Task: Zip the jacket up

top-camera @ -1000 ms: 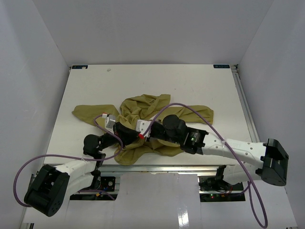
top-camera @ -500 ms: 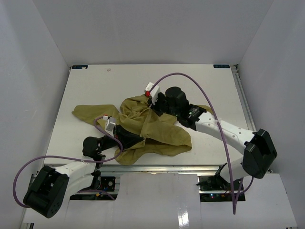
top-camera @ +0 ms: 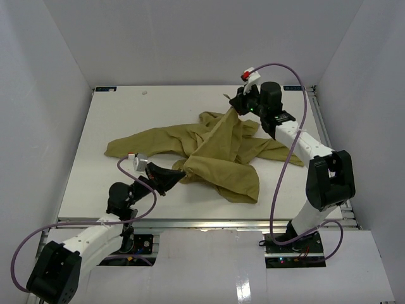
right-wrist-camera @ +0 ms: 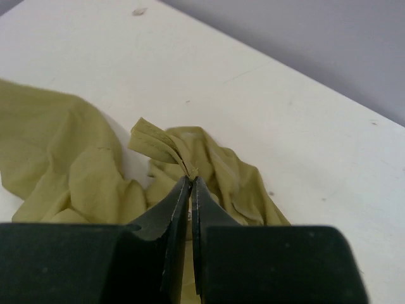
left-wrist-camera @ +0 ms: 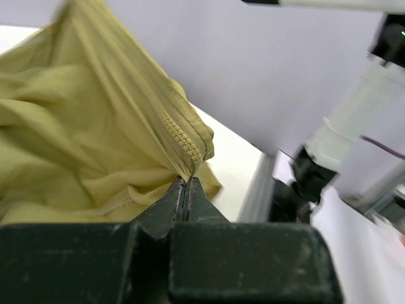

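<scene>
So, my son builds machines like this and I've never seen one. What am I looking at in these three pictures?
The left arm and right arm belong to a robot bolted at the near edge of a white table. The wide picture comes from a fixed camera above and behind them. The other two come from a camera on each wrist, so the dark shapes at the bottom are that arm's own fingers. An olive-green jacket lies crumpled on the table. The left gripper is shut on its edge beside the zipper teeth. The right gripper is shut on a fabric end near the far edge, right of the middle.
</scene>
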